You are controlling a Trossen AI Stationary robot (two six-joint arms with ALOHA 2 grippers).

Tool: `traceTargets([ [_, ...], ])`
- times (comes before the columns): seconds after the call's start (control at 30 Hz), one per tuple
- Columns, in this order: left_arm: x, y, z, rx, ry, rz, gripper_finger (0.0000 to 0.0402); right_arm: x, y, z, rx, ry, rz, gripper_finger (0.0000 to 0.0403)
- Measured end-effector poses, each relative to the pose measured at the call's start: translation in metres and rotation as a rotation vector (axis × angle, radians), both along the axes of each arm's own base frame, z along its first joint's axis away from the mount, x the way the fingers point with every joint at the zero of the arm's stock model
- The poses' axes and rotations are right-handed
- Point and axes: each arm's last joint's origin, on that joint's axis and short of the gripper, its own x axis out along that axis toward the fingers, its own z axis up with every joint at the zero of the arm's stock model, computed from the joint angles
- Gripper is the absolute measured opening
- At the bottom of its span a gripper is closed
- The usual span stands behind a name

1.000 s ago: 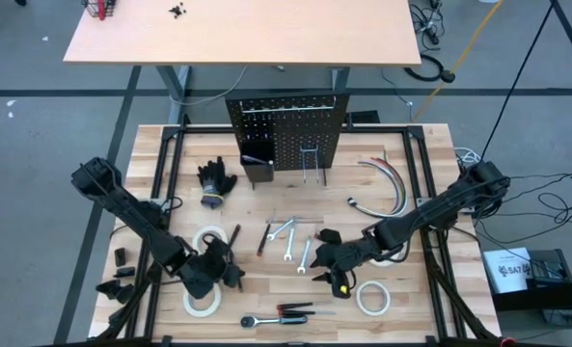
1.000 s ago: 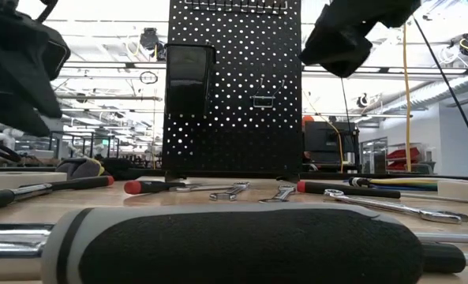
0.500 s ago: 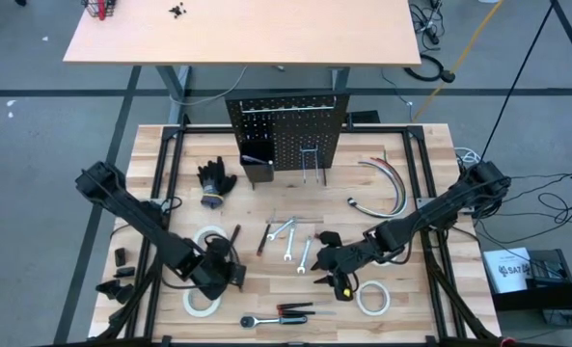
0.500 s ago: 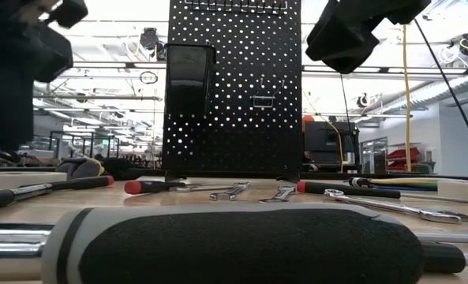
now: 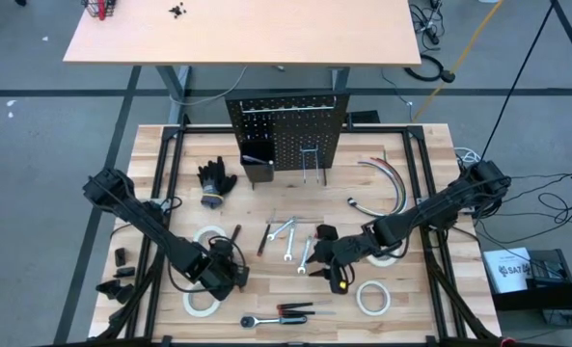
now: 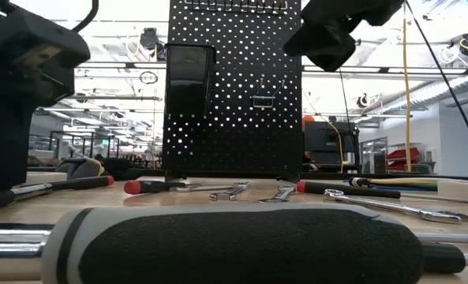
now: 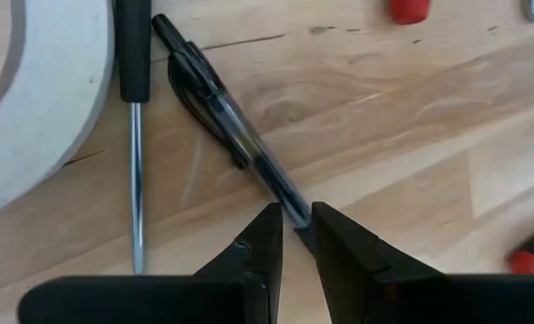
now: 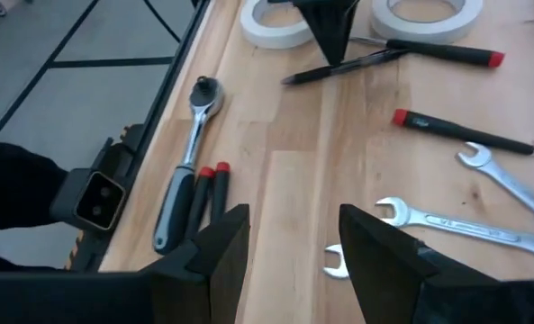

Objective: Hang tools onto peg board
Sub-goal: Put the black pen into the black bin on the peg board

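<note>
From above, left gripper (image 5: 230, 274) low between tape rolls (image 5: 209, 241), right gripper (image 5: 326, 268) hovering by wrenches (image 5: 287, 238); peg board (image 5: 287, 135) well behind; left wrist view: fingers (image 7: 268, 245) slightly apart over slim black pen (image 7: 221, 112); right wrist view: jaws apart, empty; risk: if gripped near pen's end, it may swivel or slip on lifting

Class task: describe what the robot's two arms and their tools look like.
Both arms are dark, slim and jointed. The left tool has two black wedge-shaped fingers. The right tool has broader black fingers and, from above, a small yellow mark beside it.
</note>
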Motion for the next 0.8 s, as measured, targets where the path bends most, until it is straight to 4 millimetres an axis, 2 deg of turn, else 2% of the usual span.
traceTargets([
  [0.5,0.015,0.011,-0.013,0.003,0.030,0.051,0.0063,0.002,-0.007,-0.002,-0.009,0.023,0.064,0.0167],
  [0.8,0.023,0.025,-0.015,0.063,0.040,-0.057,0.0063,0.004,-0.021,-0.004,0.046,0.077,0.136,0.0167],
])
